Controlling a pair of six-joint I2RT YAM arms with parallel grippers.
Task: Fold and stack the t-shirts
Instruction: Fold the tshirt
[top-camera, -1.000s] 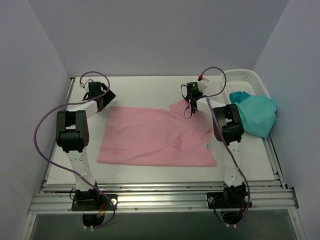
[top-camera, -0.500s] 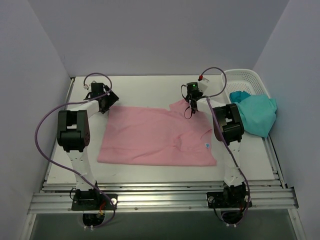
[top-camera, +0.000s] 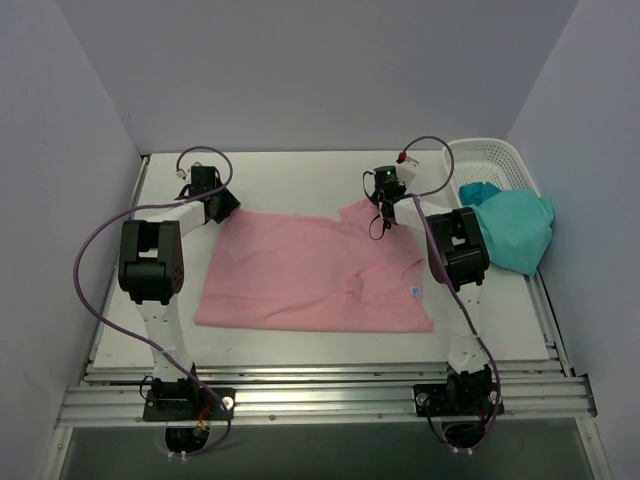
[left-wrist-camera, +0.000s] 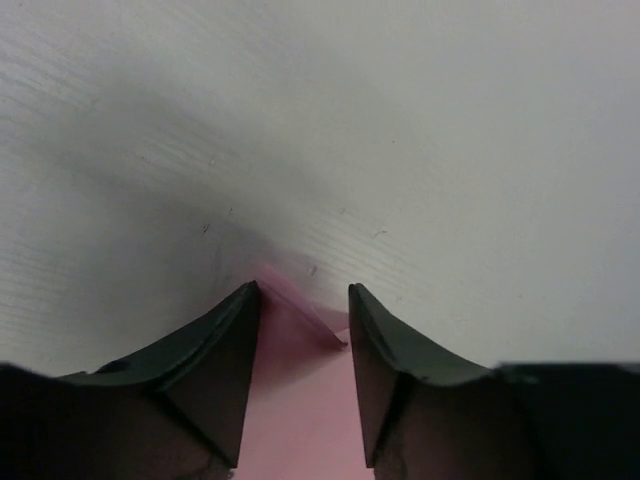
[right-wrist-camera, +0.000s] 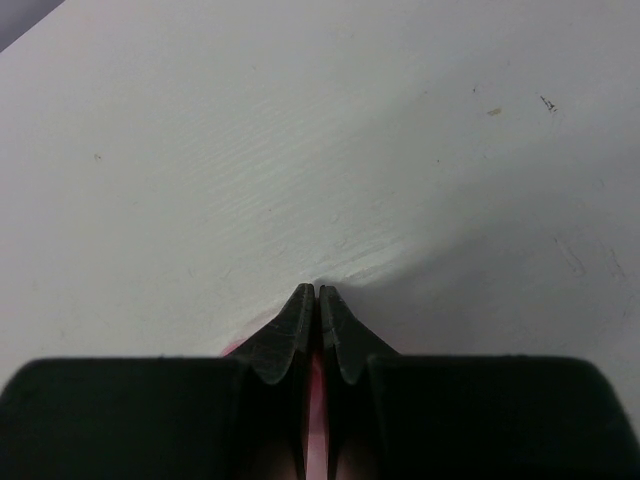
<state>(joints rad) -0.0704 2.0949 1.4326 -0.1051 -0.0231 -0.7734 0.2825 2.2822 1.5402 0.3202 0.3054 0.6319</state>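
Reaching forward, left gripper (left-wrist-camera: 302, 292) half-open astride pink t-shirt (top-camera: 310, 275) corner, right gripper (right-wrist-camera: 318, 291) pinching it

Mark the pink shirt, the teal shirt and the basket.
pink shirt (top-camera: 300, 275): top view, middle of its body.
teal shirt (top-camera: 520, 232): top view, the part hanging out over the basket's near side.
basket (top-camera: 480, 152): top view, far lattice wall.

White arms (top-camera: 165, 330), black joints (top-camera: 150, 262), purple cables (top-camera: 85, 250)
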